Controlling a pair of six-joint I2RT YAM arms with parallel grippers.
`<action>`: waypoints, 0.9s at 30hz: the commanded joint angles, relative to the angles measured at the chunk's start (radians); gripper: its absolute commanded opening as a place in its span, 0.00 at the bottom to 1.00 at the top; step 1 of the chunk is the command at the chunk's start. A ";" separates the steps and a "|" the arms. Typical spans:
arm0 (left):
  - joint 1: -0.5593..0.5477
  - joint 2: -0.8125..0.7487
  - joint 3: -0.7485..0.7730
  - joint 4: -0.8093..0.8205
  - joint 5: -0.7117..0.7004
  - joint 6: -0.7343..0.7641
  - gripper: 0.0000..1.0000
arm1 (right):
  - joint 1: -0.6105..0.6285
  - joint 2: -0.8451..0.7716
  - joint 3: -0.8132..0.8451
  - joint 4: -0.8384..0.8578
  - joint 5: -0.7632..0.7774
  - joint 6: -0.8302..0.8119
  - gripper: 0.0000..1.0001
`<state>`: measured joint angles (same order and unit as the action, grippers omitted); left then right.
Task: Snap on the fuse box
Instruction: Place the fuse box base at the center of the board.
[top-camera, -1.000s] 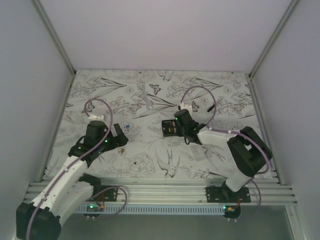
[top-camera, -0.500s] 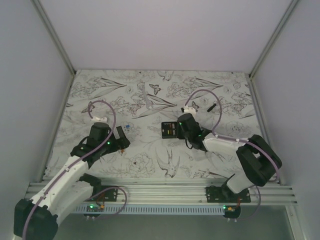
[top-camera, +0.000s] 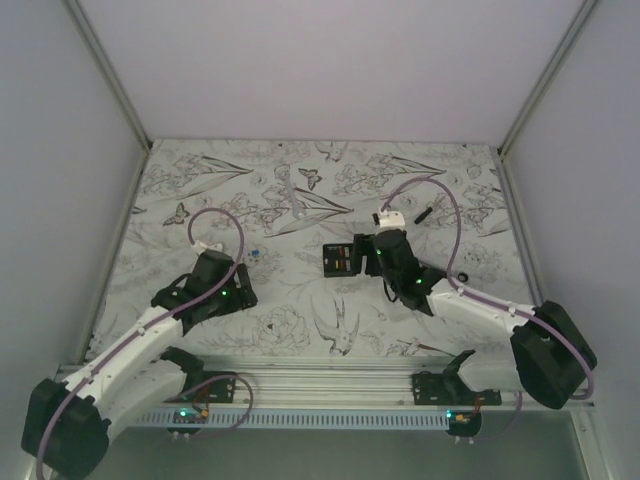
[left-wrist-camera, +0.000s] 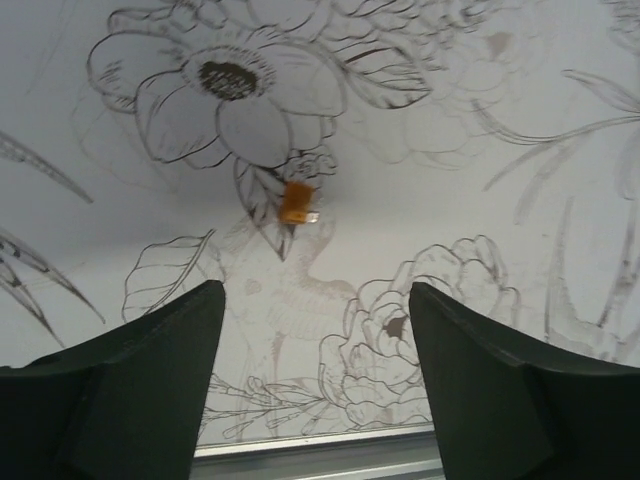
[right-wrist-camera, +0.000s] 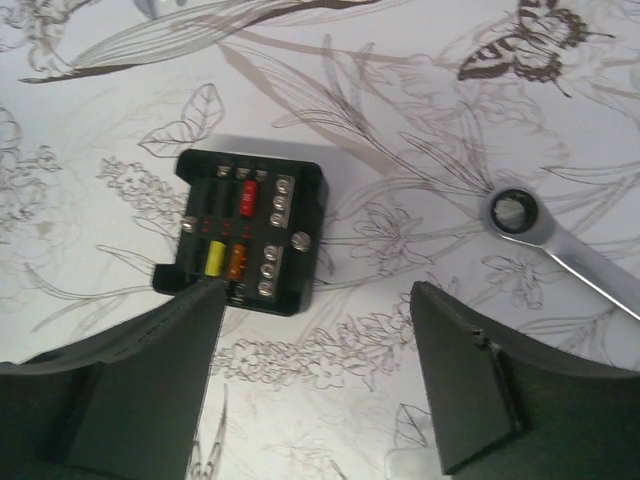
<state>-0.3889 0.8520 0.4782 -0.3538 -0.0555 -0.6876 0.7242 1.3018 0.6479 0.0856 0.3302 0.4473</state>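
The fuse box (right-wrist-camera: 245, 230) is a small black square box with red, yellow and orange pieces inside. It lies flat on the flower-printed table (top-camera: 300, 330), near the middle (top-camera: 338, 260). My right gripper (right-wrist-camera: 318, 288) hangs open just near and right of it; the left fingertip (right-wrist-camera: 205, 300) overlaps the box's near edge and nothing lies between the jaws. From above, this gripper (top-camera: 362, 256) sits against the box's right side. My left gripper (left-wrist-camera: 315, 288) is open over bare table at the near left (top-camera: 228, 292), holding nothing.
A metal wrench (right-wrist-camera: 560, 245) lies right of the fuse box. A tiny orange piece (left-wrist-camera: 297, 203) sits ahead of the left jaws. A short black stick (top-camera: 422, 213), a clear plastic part (top-camera: 297, 205) and a small blue bit (top-camera: 256, 253) lie farther back. A metal rail (top-camera: 330, 375) edges the near side.
My right gripper has gone from shut to open and its arm has risen and stretched out beside the fuse box. The left arm has drawn back toward the near edge, jaws slightly narrower.
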 joint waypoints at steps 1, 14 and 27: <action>-0.035 0.059 0.023 -0.098 -0.135 -0.058 0.74 | 0.006 -0.036 -0.054 0.060 0.102 -0.053 0.88; -0.177 0.250 0.089 -0.094 -0.312 -0.338 0.54 | 0.006 -0.060 -0.094 0.086 0.188 -0.076 1.00; -0.232 0.311 0.054 -0.018 -0.389 -0.594 0.45 | 0.007 -0.045 -0.087 0.083 0.175 -0.077 1.00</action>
<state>-0.6102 1.1198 0.5426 -0.3851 -0.3958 -1.1851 0.7242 1.2556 0.5571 0.1394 0.4816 0.3771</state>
